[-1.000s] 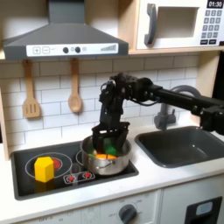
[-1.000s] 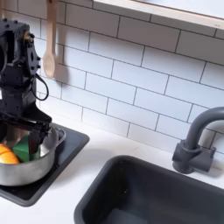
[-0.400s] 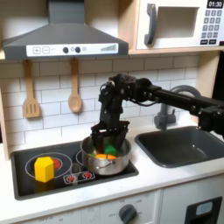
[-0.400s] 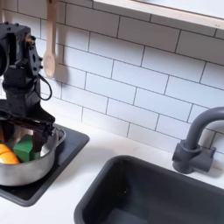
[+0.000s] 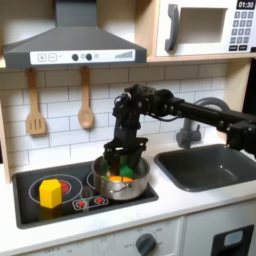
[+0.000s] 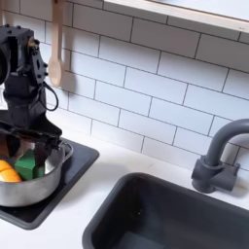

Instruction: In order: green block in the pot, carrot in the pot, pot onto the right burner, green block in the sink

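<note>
The steel pot point(image 5: 124, 184) point(image 6: 29, 187) sits on the right burner of the black cooktop point(image 5: 30, 205) in the first exterior view. Inside it lie the green block point(image 5: 119, 170) point(image 6: 27, 166) and, beside it, the orange carrot point(image 5: 116, 179) point(image 6: 8, 173). My gripper point(image 5: 123, 161) point(image 6: 26, 156) reaches straight down into the pot. It is open, with one finger on each side of the green block. The dark grey sink point(image 5: 212, 166) point(image 6: 175, 216) lies to the right of the cooktop in both exterior views.
A yellow block point(image 5: 49, 192) stands on the left burner in the first exterior view. The arched faucet point(image 5: 190, 124) point(image 6: 220, 156) rises behind the sink. A wooden spatula point(image 5: 35, 110) and a wooden spoon point(image 5: 86, 105) point(image 6: 56, 58) hang on the tiled wall.
The gripper has shifted slightly within the pot and now holds still. The pot, block and carrot have not moved.
</note>
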`<state>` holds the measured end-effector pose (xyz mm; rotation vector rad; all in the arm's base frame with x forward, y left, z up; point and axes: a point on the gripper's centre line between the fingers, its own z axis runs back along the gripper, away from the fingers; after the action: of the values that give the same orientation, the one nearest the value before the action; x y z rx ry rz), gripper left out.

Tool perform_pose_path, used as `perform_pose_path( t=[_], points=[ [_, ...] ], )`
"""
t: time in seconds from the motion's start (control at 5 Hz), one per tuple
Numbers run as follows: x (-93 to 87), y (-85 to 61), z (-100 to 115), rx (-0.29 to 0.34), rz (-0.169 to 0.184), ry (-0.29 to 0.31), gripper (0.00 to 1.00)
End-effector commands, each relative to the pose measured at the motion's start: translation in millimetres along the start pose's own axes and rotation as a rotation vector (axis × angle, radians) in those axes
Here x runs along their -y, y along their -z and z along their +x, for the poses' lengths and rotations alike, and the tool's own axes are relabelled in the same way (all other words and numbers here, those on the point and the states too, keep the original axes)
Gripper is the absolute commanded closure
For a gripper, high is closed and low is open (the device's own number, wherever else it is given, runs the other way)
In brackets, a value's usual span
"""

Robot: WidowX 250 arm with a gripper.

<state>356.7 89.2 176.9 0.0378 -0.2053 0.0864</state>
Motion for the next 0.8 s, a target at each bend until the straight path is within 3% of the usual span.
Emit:
perform_pose_path(
  t=[0.0,0.2,0.6],
  points=[
    [-1.2,4.5,-3.5,-0.005,0.002,-0.006,0.08],
    [-0.4,10.1,-5.5,-0.018,0.001,-0.009,0.01],
    [0.6,11.5,-5.2,-0.019,0.003,-0.005,0.07]
  ],
)
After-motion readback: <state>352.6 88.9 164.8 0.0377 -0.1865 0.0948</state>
